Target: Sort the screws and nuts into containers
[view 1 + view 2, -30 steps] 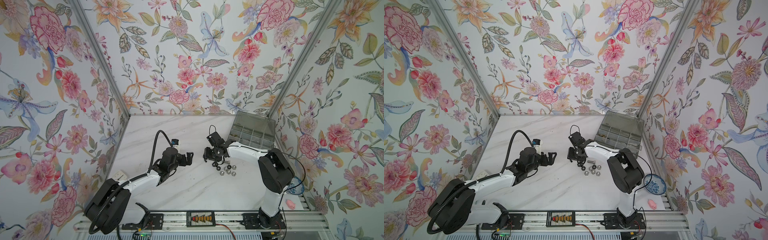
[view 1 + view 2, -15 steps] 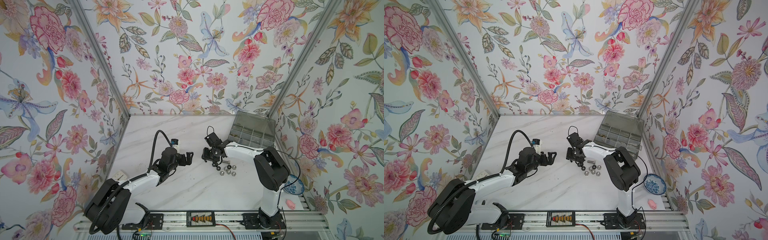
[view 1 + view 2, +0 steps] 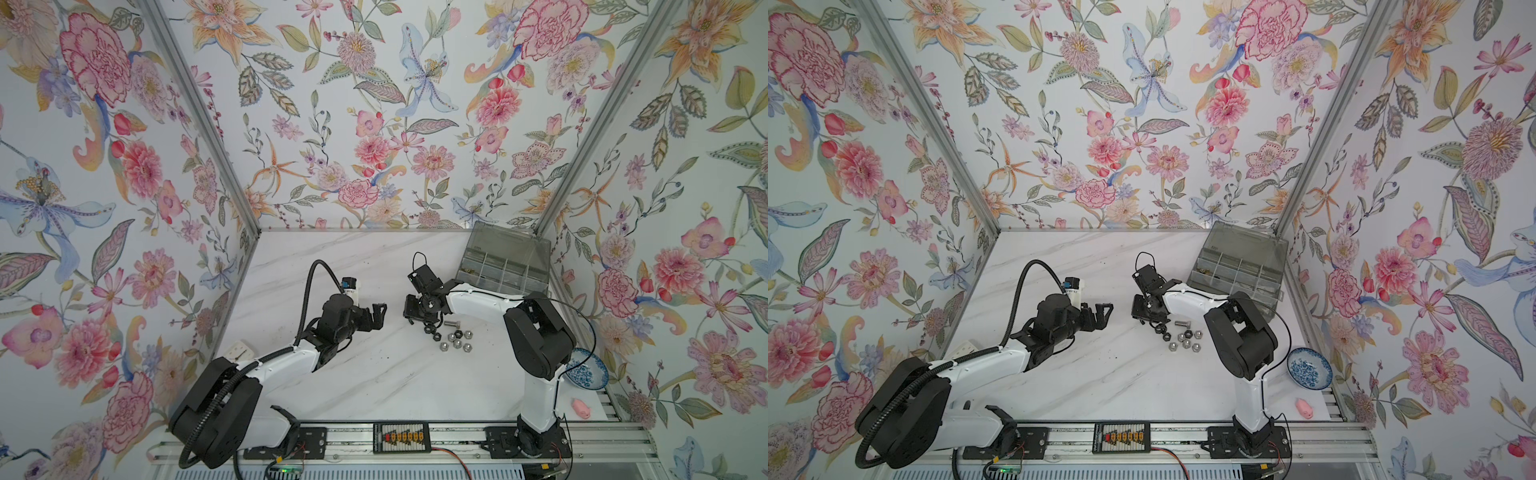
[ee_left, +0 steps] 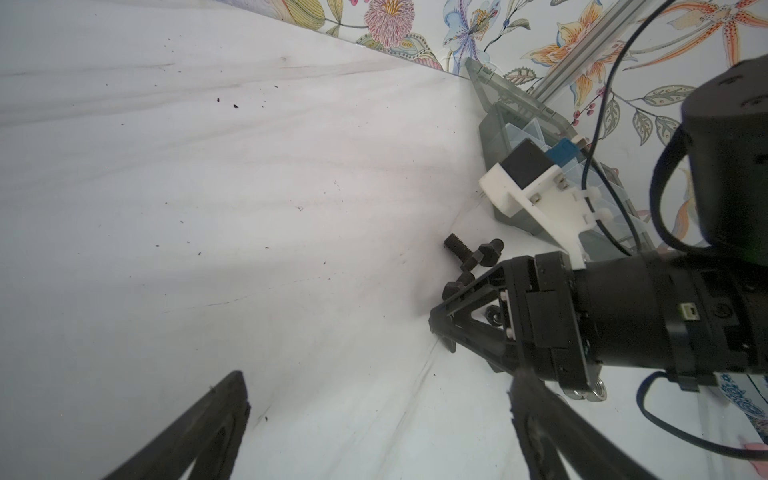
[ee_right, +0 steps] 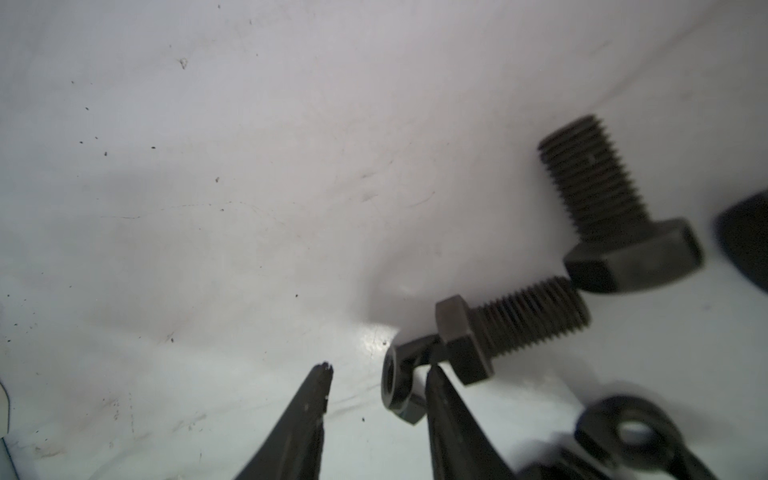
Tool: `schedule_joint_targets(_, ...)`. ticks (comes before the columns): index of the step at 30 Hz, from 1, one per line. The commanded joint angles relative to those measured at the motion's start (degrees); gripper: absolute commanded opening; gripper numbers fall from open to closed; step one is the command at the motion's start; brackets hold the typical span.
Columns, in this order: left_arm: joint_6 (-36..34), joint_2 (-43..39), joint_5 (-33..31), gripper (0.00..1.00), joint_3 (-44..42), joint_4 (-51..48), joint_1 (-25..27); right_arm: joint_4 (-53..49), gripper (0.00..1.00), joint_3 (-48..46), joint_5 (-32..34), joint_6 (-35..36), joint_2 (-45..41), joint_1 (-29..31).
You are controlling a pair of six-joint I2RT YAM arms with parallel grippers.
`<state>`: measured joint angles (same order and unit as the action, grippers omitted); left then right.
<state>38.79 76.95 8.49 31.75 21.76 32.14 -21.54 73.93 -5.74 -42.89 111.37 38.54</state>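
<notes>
Between my right gripper (image 5: pixel 376 370) fingertips stands a tilted black nut (image 5: pixel 401 384), touching one; two black bolts (image 5: pixel 511 328) crowd just behind. Leftward the marble table (image 3: pixel 332 266) lies bare up to my left gripper (image 3: pixel 380 316).

Floral-papered walls (image 3: pixel 374 104) on three sides of a white marble-veined tabletop (image 3: pixel 374 374).

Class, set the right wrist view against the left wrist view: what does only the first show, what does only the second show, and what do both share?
Only the right wrist view shows a black nut tipped on edge between the right pincer's parted fingertips, against one of them, plus thread detail on two black bolts.

Only the left wrist view shows the organiser box by the wall, the right pincer's body from outside, and the left pincer's spread fingers.

Both share the marble table, black bolts and a black nut.
</notes>
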Motion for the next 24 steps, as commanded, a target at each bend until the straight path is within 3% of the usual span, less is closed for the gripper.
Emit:
schedule_joint_targets(1,-0.8,0.7,1.0,0.99,0.5,0.9,-0.7,0.0,0.40,1.1,-0.3,0.5,1.5,0.0)
schedule_joint_targets(24,-0.6,1.4,0.8,1.00,0.1,1.3,-0.8,0.1,0.34,0.8,1.7,1.0,3.2,0.1)
